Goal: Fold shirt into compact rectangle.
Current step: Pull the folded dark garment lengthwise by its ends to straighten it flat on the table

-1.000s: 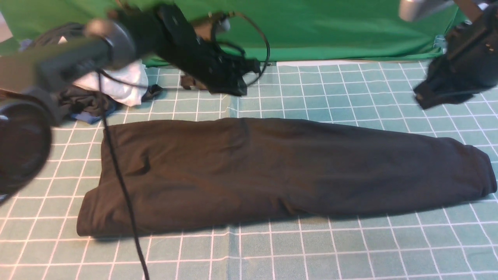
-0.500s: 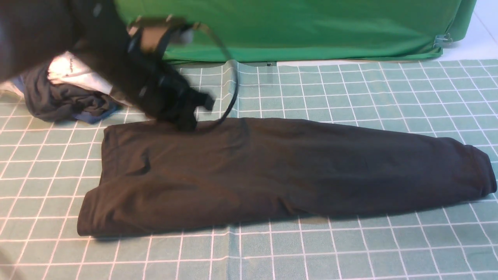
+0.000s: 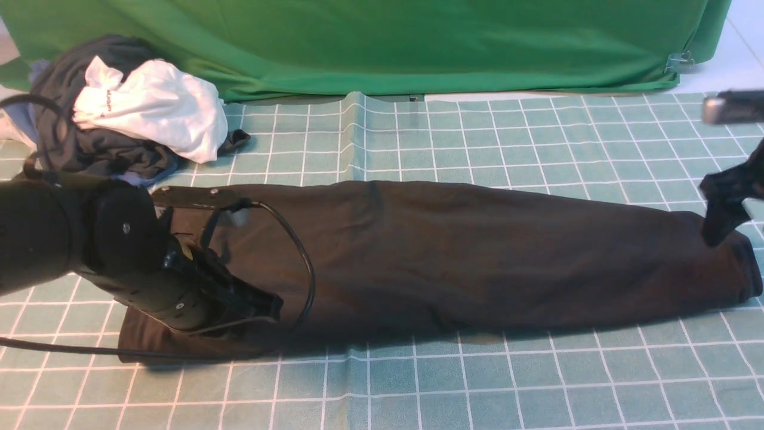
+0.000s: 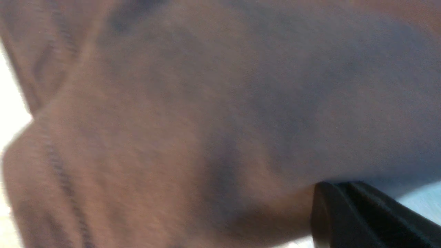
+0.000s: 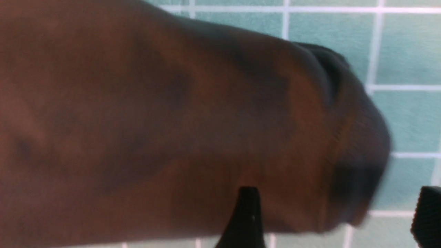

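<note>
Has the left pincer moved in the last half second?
Yes. In the front view the left pincer has come from the far edge of the shirt, near the clothes pile, toward the robot, to its near-left corner.

shirt (image 3: pixel 477 257): matt soft cloth | mat (image 3: pixel 537 137): smooth matt | backdrop (image 3: pixel 418 42): smooth cloth
</note>
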